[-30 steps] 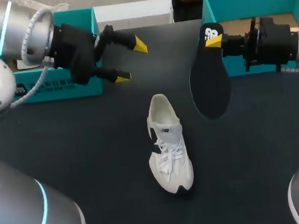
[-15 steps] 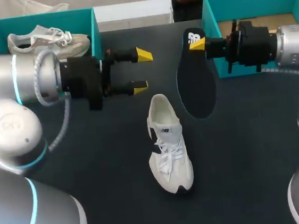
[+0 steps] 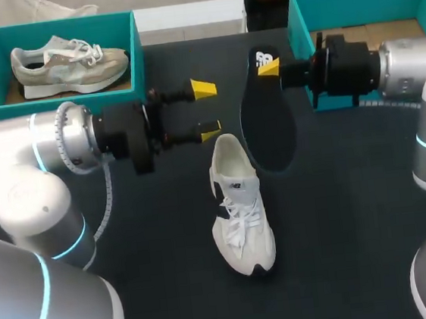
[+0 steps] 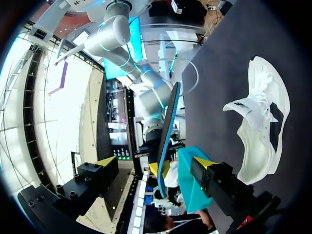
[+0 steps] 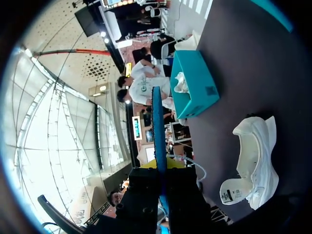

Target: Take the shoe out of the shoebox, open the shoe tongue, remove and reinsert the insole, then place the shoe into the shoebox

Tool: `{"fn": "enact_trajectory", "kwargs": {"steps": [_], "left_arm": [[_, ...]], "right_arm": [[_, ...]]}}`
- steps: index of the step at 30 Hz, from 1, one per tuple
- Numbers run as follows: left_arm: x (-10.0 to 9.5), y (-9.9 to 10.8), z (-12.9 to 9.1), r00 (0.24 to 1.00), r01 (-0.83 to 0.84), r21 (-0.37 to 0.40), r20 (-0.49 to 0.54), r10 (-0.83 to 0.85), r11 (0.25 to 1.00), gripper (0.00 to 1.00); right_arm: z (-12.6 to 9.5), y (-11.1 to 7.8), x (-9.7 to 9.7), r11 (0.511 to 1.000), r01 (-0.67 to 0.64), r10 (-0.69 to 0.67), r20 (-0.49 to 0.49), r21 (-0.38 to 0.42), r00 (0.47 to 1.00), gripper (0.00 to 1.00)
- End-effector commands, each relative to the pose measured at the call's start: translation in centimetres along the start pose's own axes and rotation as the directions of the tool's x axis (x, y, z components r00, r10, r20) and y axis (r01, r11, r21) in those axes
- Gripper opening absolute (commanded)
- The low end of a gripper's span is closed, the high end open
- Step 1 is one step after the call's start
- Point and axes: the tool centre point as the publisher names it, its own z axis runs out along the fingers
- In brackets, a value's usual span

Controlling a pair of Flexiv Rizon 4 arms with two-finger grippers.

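A white shoe [image 3: 237,202] lies on the black table, heel toward the back, laces loose and tongue pulled up [image 4: 261,122]. My right gripper [image 3: 268,67] is shut on the heel end of the black insole [image 3: 266,119], which hangs in the air just right of and above the shoe's heel. In the right wrist view the insole [image 5: 157,122] stands edge-on out of the right gripper [image 5: 163,168], with the shoe [image 5: 251,165] below it. My left gripper [image 3: 206,111] is open, empty, left of the insole and behind the heel; the insole [image 4: 168,126] shows ahead of the left gripper [image 4: 156,165].
A teal shoebox [image 3: 136,45] at the back left holds a beige shoe [image 3: 70,64]. A second teal shoebox [image 3: 300,13] stands at the back right, behind my right wrist. Bare table lies in front of and to both sides of the white shoe.
My left arm has swung down and rightward, bringing its open gripper close to the shoe's heel. The right gripper has carried the insole leftward, toward the heel.
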Motion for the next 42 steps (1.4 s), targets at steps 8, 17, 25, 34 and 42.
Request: {"fn": "enact_trajectory", "kwargs": {"steps": [8,17,25,34,42], "left_arm": [[1.3,0.3,2.3,0.999,-0.045,0.053,-0.01,0.046,0.998,1.0],[1.8,0.6,4.3,0.998,-0.057,0.073,-0.018,0.058,0.996,0.71],[2.4,0.5,4.1,0.998,-0.05,0.071,-0.034,0.052,0.996,0.29],[2.6,0.5,4.5,0.999,-0.031,0.064,-0.024,0.032,0.997,0.0],[2.1,0.0,3.4,1.0,0.001,0.076,-0.02,0.0,0.997,0.0]], "right_arm": [[3.0,-0.1,-0.9,0.999,-0.028,0.028,-0.005,0.046,1.0,0.0],[4.9,-0.5,-0.8,0.995,-0.047,0.046,0.006,0.094,0.999,0.0],[5.2,-0.3,-1.1,0.995,-0.051,0.05,0.009,0.09,0.999,0.0],[5.4,-0.4,-1.2,0.996,-0.05,0.05,0.003,0.072,0.999,0.0],[4.6,-1.1,-0.9,0.991,0.102,-0.104,0.023,0.082,0.994,1.0]]}}
